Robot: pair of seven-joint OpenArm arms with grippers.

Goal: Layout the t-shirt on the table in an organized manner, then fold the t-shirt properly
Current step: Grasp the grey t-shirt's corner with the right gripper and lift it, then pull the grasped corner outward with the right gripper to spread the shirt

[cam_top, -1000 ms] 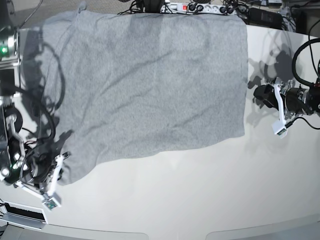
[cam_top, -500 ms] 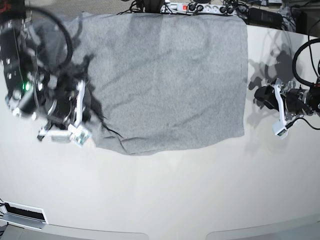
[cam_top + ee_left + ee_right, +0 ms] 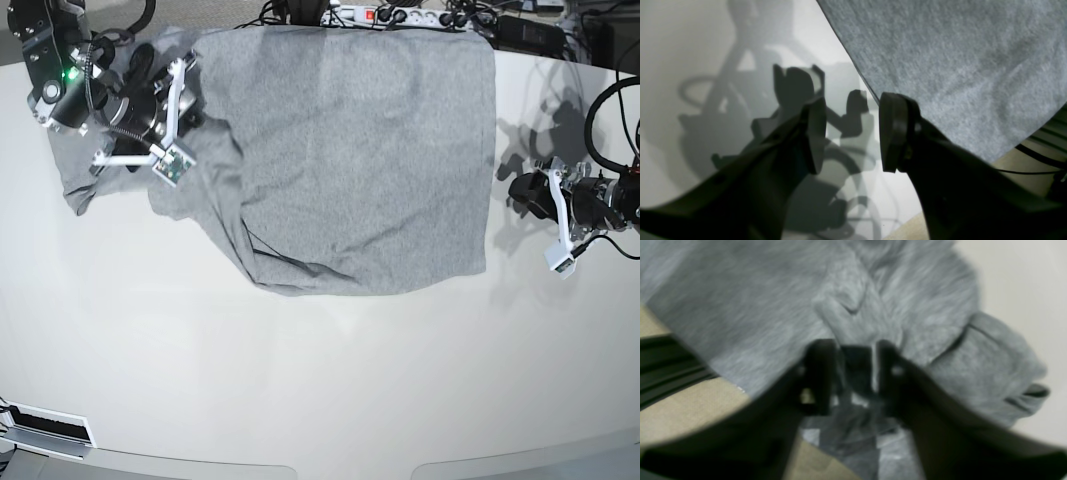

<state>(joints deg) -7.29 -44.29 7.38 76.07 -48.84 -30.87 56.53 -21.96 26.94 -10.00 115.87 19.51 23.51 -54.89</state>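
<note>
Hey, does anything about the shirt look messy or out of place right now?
Yes. The t-shirt lies mostly flat, but its side near the right gripper is bunched and folded over itself, with a sleeve crumpled at the edge. Its far edge reaches the table's back rim.

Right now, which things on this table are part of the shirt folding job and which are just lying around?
Part of the job:
- t-shirt, grey, bunched at one side
- table, white

Just lying about:
- power strip beyond the far edge
- cables beside it
- black box nearby
</note>
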